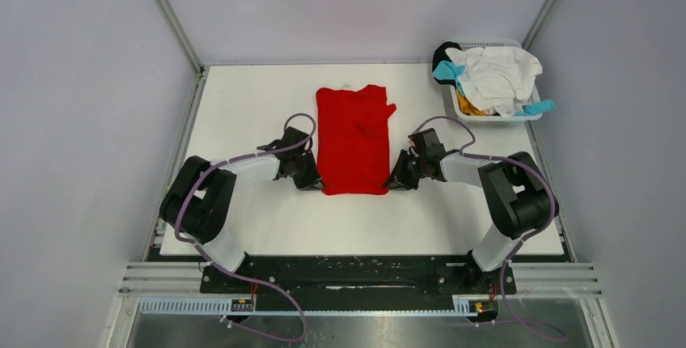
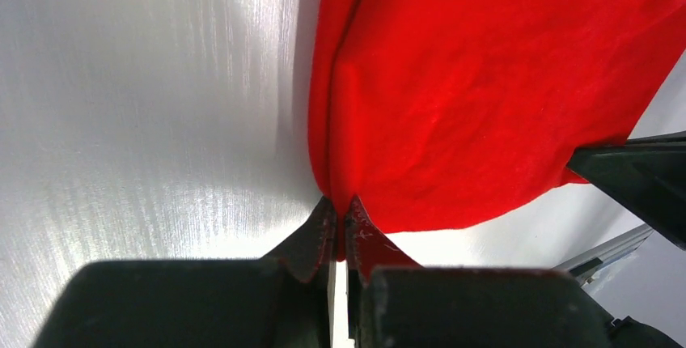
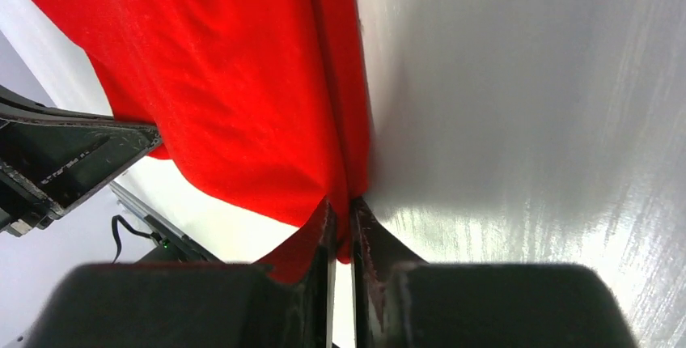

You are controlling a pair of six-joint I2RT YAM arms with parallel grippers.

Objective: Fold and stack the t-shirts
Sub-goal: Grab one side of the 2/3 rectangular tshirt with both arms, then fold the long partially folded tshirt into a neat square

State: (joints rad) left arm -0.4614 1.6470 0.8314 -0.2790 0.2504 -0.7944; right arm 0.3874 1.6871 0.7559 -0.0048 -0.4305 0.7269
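Grip check: left hand (image 1: 312, 180) and right hand (image 1: 394, 180) each pinch a near hem corner of the bright red cloth t-shirt (image 1: 353, 139); it stretches lengthwise ahead of them, flat on the white table (image 1: 243, 113), neither arm closer.

You are working in a robotics lab, inside a small test cell. The white table (image 1: 243, 231) is closed in on three sides by plain pale wall panels (image 1: 81, 81), and these are held by metal frame posts (image 1: 168, 14). The left arm (image 1: 255, 168) and the right arm (image 1: 465, 168) are bolted on a black base rail (image 1: 356, 272) at the near edge, beside aluminium profiles (image 1: 554, 277). Purple cables (image 1: 300, 116) run openly from the arms down to the rail. The red t-shirt (image 1: 353, 142) lies directly on the bare tabletop.
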